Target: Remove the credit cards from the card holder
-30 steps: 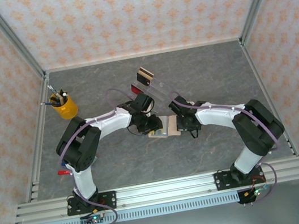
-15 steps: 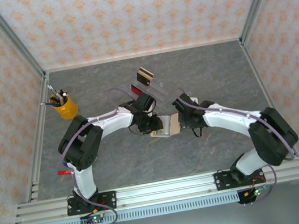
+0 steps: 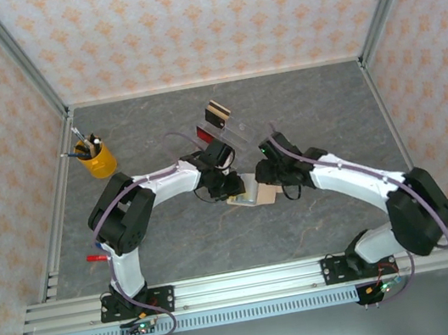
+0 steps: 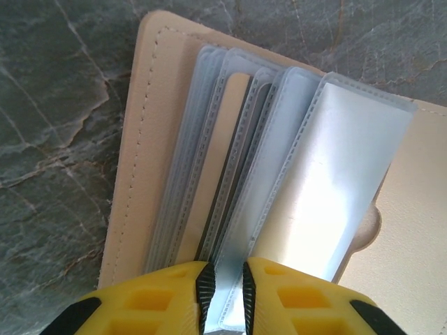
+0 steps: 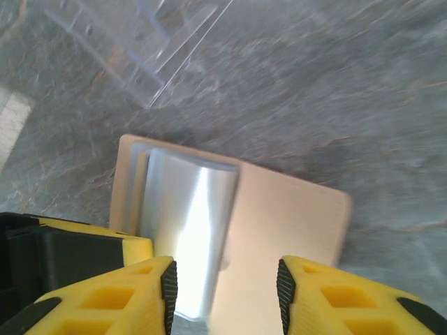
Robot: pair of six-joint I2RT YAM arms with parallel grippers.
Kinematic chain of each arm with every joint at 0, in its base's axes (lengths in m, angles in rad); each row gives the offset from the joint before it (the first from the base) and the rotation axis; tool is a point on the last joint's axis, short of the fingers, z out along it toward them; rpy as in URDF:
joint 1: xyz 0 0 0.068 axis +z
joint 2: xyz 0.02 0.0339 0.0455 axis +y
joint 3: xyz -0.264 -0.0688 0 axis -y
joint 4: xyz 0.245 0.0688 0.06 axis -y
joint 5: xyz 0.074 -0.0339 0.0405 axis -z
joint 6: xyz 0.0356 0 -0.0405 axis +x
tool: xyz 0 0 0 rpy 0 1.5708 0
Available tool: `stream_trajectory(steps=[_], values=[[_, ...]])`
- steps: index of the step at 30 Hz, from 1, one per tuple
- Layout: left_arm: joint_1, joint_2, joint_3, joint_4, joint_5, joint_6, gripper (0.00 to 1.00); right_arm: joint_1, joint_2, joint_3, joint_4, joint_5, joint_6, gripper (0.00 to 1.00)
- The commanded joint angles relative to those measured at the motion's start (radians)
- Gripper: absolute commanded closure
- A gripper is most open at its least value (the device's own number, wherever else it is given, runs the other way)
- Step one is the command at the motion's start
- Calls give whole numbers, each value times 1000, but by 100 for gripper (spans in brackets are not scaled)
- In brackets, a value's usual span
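The wallet lies open on the table between both arms. The left gripper is nearly closed, pinching the edge of 1 clear sleeve, not a card. The right gripper hangs over the wallet with its jaws apart, holding nothing. 1 dark card sits edge-on among the sleeves. My worry is that a pull now drags or lifts the whole wallet, since nothing pins it. It could also stretch the sleeve and leave the card inside.
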Motion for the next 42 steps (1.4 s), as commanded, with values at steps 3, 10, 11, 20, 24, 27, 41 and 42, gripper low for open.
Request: stream_trajectory(steps=[3, 10, 11, 20, 24, 27, 41, 42], values=[[-15, 49, -57, -41, -24, -23, 77, 7, 114, 16, 75, -87, 63, 58], [-13, 4, -71, 11, 42, -43, 79, 3, 209, 16, 74, -73, 86, 60], [-10, -27, -71, 14, 46, -42, 78, 3, 216, 17, 67, -61, 84, 61], [25, -98, -72, 26, 70, -52, 75, 3, 285, 12, 5, 10, 31, 73], [26, -71, -65, 43, 86, -60, 74, 3, 288, 2, 18, 7, 23, 75], [26, -54, -59, 60, 103, -68, 74, 3, 289, -2, 18, 13, 15, 77], [26, -10, -41, 65, 124, -73, 67, 3, 293, -19, 25, 16, 13, 79], [26, -9, -43, 67, 125, -75, 67, 3, 293, -19, 25, 17, 12, 79]])
